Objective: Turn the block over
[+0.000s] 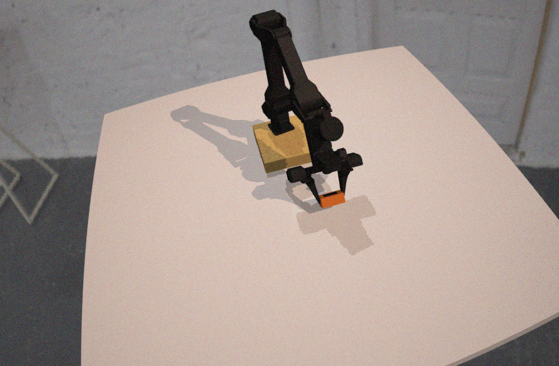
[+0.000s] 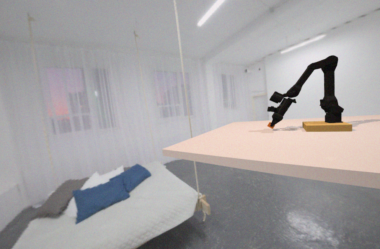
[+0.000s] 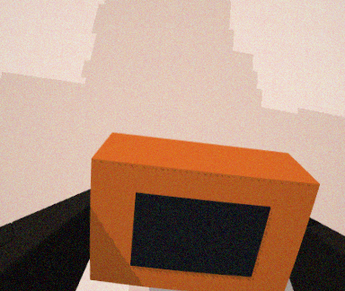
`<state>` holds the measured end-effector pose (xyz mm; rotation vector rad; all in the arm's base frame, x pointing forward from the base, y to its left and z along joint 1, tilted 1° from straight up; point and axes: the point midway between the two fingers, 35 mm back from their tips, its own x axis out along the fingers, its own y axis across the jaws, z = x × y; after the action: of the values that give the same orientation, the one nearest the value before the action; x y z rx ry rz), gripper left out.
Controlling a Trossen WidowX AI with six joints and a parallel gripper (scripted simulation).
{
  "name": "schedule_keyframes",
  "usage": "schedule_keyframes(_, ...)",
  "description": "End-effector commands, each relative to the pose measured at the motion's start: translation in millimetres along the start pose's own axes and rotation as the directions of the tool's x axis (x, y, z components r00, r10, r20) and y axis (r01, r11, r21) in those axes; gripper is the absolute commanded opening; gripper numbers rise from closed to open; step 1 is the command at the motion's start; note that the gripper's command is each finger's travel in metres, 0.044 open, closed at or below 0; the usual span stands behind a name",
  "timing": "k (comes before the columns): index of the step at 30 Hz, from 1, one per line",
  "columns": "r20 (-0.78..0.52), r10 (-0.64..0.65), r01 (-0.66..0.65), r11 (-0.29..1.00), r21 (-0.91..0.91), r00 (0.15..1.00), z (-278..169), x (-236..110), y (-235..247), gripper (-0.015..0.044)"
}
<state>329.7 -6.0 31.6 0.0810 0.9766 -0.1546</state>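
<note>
The block (image 1: pixel 331 199) is a small orange box with a dark marked rectangle on one face. My gripper (image 1: pixel 330 196) is shut on the block, one black finger on each side, and holds it a little above the table. The arm leans forward, so the block is tilted. In the wrist view the block (image 3: pixel 200 217) fills the centre between my two fingers, and its marked face (image 3: pixel 199 234) points up toward the camera. In the exterior view the block (image 2: pixel 269 125) hangs at my fingertips just over the table top.
The arm's base stands on a flat wooden plate (image 1: pixel 282 145) behind the block. The pale table (image 1: pixel 314 241) stretches out on all sides, with its front edge far from the block. A hanging bed (image 2: pixel 108 202) lies below the table level.
</note>
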Motion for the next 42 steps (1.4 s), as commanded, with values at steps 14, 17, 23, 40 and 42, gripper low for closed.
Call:
schedule_keyframes(14,0.187,-0.002,0.004,1.0,-0.011,0.982,1.8,29.8,4.1,0.0)
schedule_keyframes(17,0.225,-0.002,0.005,1.0,-0.012,0.974,0.7,34.5,4.5,0.0)
schedule_keyframes(23,0.3,-0.002,0.005,1.0,-0.011,0.954,-2.3,40.6,4.9,0.0)
schedule_keyframes(40,0.499,-0.004,0.004,1.0,0.0,0.867,-13.9,33.7,2.0,0.0)
schedule_keyframes(42,0.52,-0.004,0.003,1.0,0.002,0.854,-15.3,30.7,1.3,0.0)
